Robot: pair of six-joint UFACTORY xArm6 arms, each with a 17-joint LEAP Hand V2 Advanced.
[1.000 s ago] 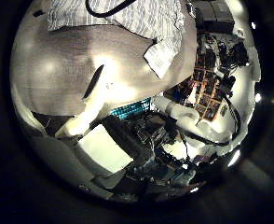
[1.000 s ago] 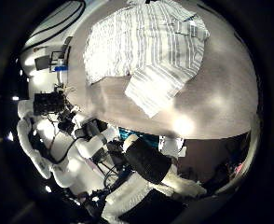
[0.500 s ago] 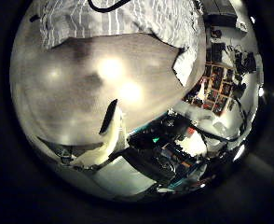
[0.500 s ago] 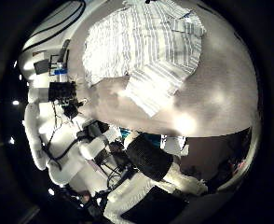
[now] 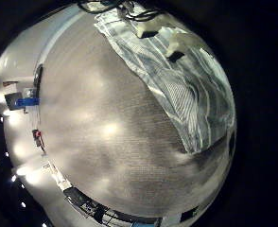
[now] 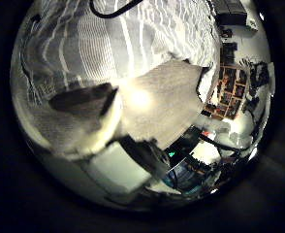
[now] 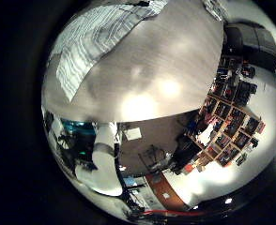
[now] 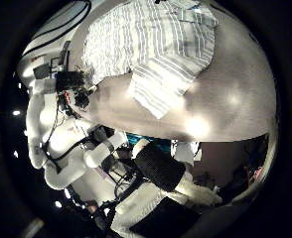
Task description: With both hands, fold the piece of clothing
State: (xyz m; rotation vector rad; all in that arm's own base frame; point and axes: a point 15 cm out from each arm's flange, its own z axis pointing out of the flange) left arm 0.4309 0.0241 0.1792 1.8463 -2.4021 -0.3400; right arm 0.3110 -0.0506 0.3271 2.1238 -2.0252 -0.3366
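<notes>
A striped shirt (image 8: 156, 50) lies spread flat on the table (image 8: 225, 94), one sleeve pointing towards the table's edge. In the right thumb side palm view my right hand's fingers (image 8: 62, 149) reach out relaxed at the side, away from the shirt, holding nothing. The right little finger side palm view shows the shirt (image 7: 100, 37) far off on the table (image 7: 166, 75). My left hand is close over the shirt (image 6: 113, 44): a straight finger (image 6: 89, 121) hangs just above its edge by the bare table (image 6: 167, 92). The left little finger side palm view shows the shirt (image 5: 177, 80) along the table (image 5: 101, 142).
Shelves with boxes (image 7: 227, 117) stand in the room beyond the table. A cable (image 6: 113, 8) lies at the far side of the shirt. Small items (image 5: 26, 99) stand off the table's edge.
The left palm has moved from over the bare table to over the shirt, which now fills much more of its view. The right palm view has shifted only slightly.
</notes>
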